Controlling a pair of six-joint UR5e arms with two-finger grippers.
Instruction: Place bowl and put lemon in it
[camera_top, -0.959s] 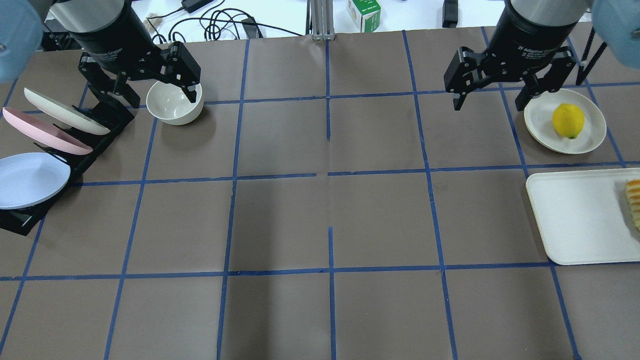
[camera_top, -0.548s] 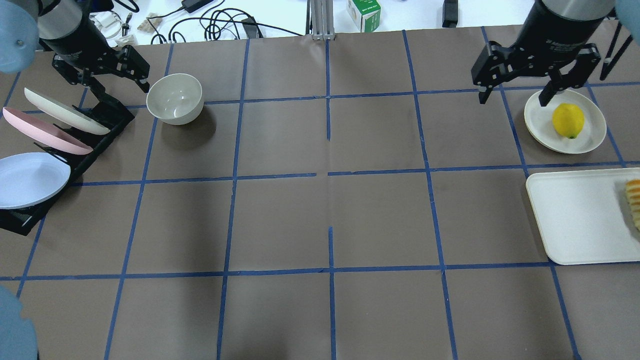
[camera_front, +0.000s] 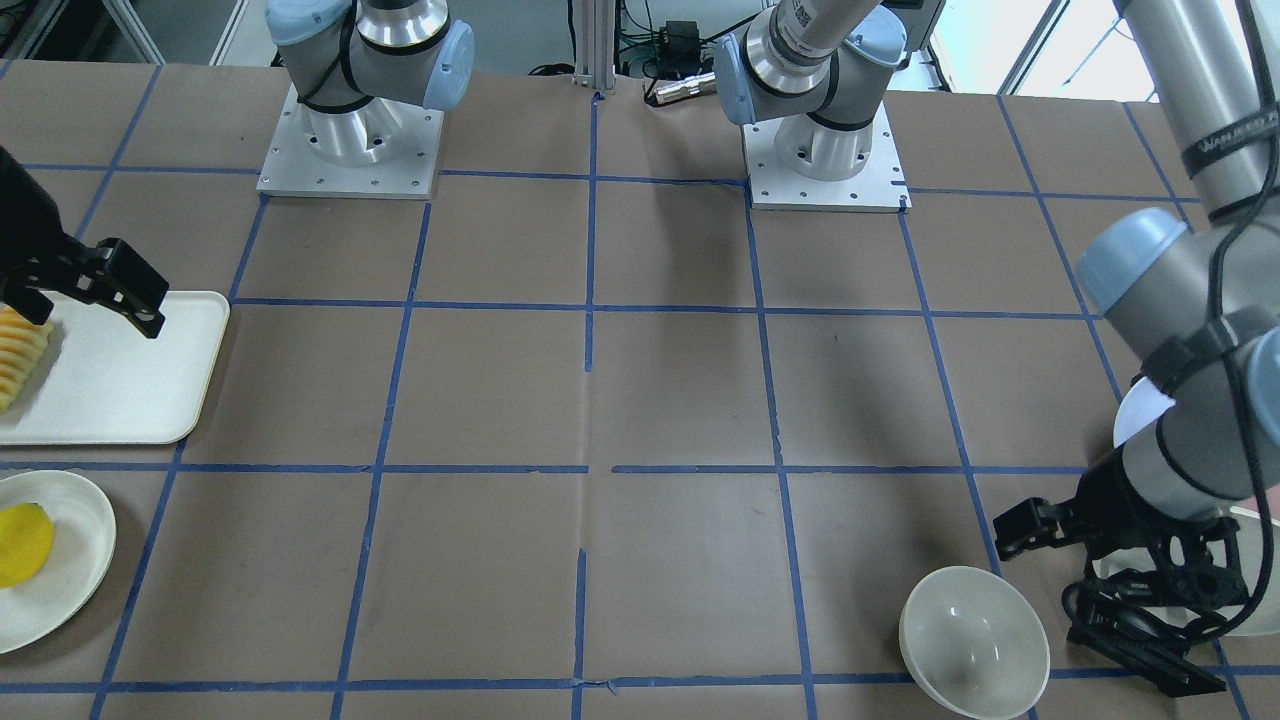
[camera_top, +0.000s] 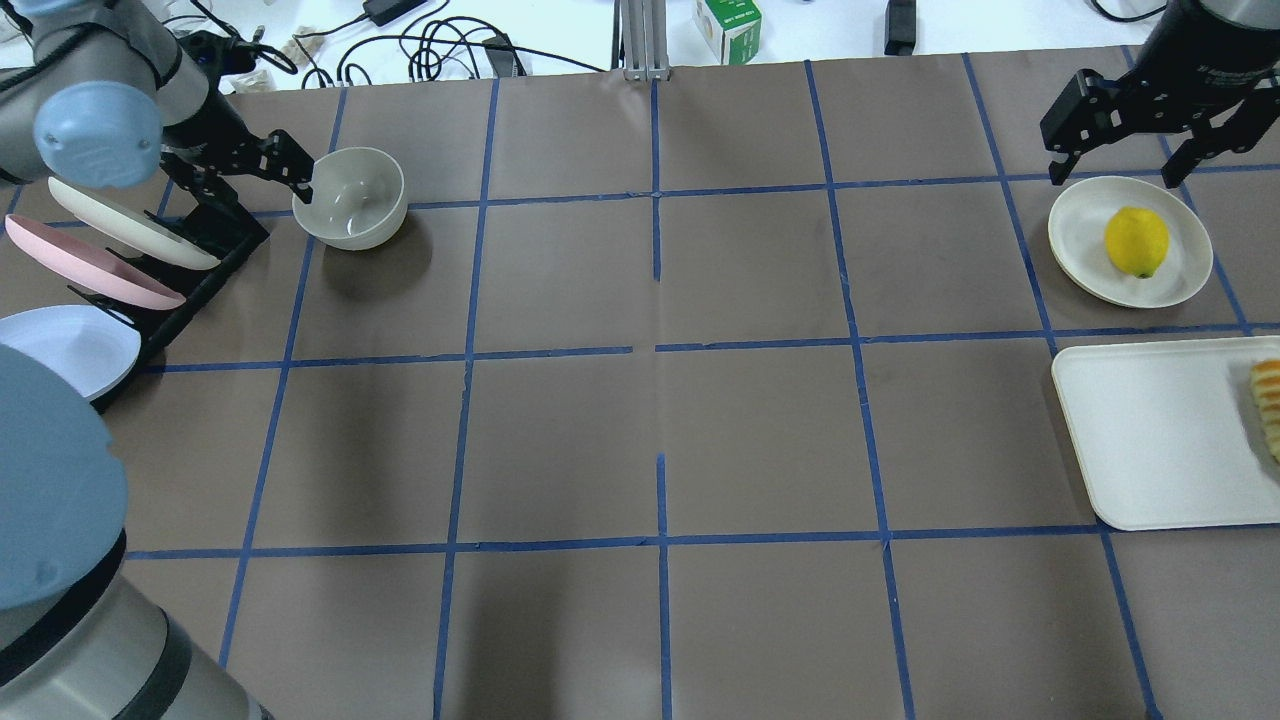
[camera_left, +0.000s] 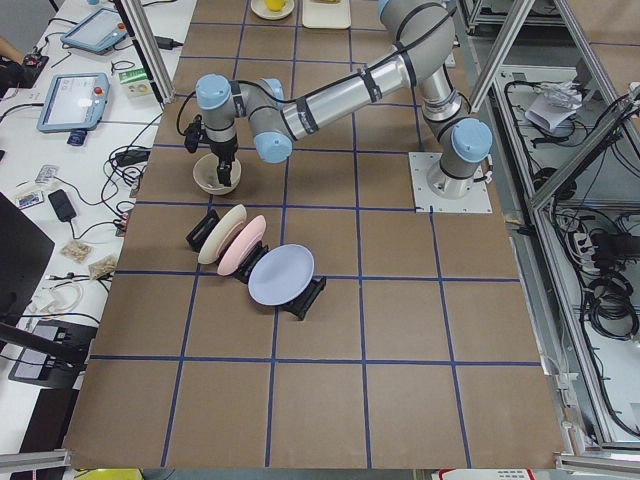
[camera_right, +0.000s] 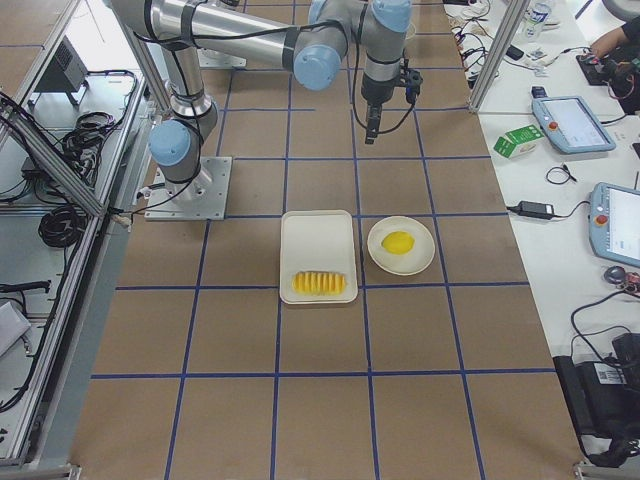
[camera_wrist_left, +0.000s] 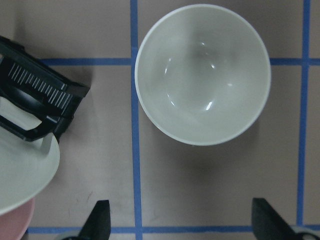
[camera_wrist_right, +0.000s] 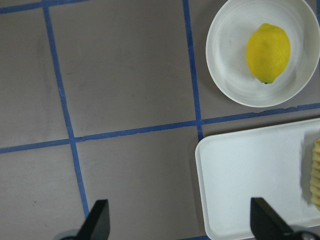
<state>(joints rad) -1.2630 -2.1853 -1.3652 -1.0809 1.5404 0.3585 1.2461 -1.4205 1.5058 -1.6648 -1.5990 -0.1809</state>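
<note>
The cream-white bowl (camera_top: 350, 198) stands upright and empty on the table at the far left; it also shows in the left wrist view (camera_wrist_left: 202, 75) and the front view (camera_front: 973, 640). My left gripper (camera_top: 245, 188) is open and empty, raised just left of the bowl, apart from it; its fingertips (camera_wrist_left: 100, 222) show at the bottom of the wrist view. The yellow lemon (camera_top: 1136, 241) lies on a shallow cream plate (camera_top: 1075, 235) at the far right, as the right wrist view also shows (camera_wrist_right: 268, 52). My right gripper (camera_top: 1120, 160) is open and empty, raised beyond the plate.
A black rack (camera_top: 200, 250) holding a cream plate (camera_top: 120, 220), a pink plate (camera_top: 90, 265) and a pale blue plate (camera_top: 60, 350) stands left of the bowl. A cream tray (camera_top: 1150, 440) with a ridged bread roll lies near the lemon's plate.
My left gripper was high above the bowl; it has come down and to the left and the bowl stays put. My right gripper has moved right and towards the far edge.
</note>
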